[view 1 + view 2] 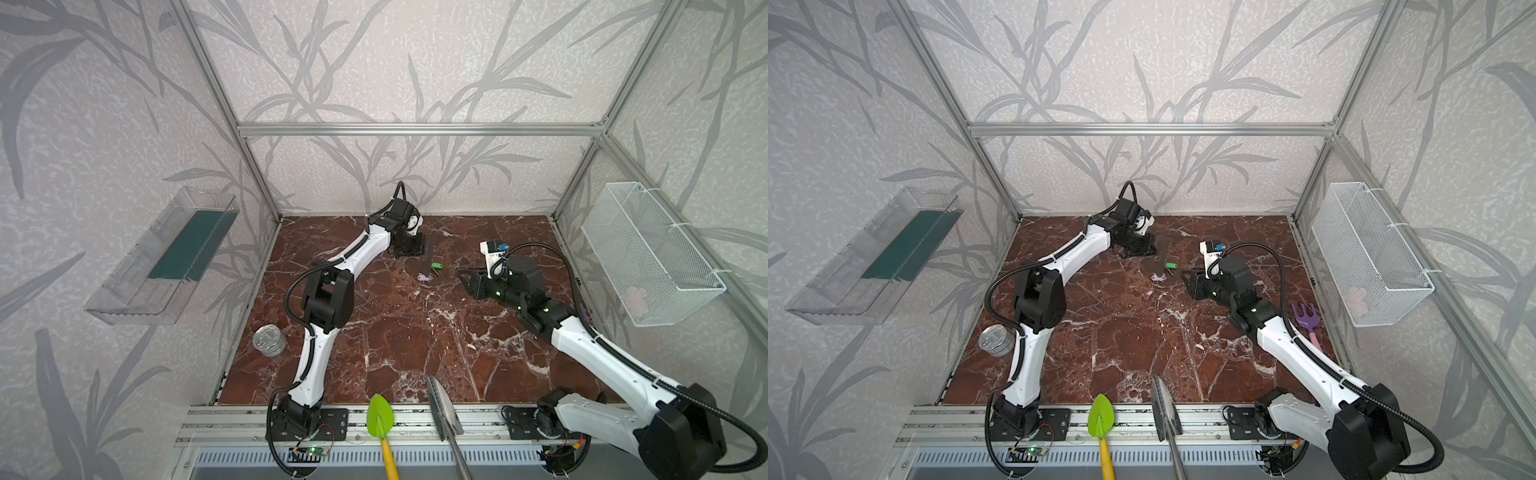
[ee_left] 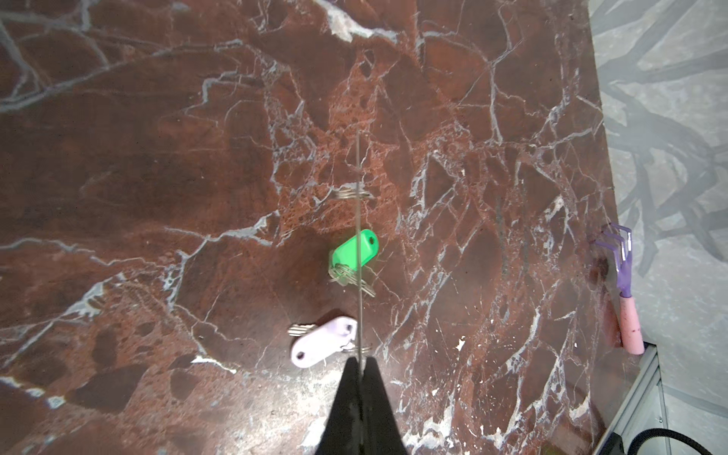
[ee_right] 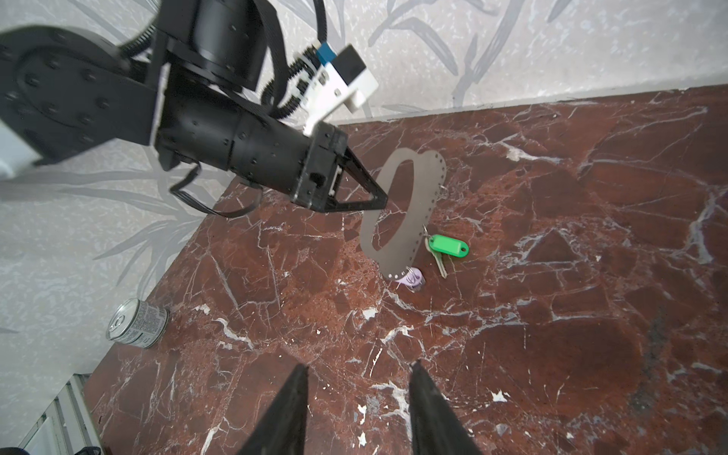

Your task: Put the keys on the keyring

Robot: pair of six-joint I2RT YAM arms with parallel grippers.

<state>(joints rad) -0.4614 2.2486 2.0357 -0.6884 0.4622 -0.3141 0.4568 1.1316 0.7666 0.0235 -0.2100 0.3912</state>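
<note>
Mid surface, right hand: jaws apart, empty, well short of the keys.
Mid surface, keys: green key and lilac key lie flat beside the keyring; light, slippery, likely best pinched by their plastic heads.
Far side, left hand: clamped on the keyring, held edge-up; thin, stiff.

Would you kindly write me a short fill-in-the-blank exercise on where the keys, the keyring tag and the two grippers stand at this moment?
1. The left gripper is shut on the edge of the grey ____, holding it upright.
2. The key beside the keyring with the bright tag is coloured ____.
3. The right gripper is ____ and holds nothing.
4. The tin can stands on its ____.

Missing words: keyring; green; open; base
</note>
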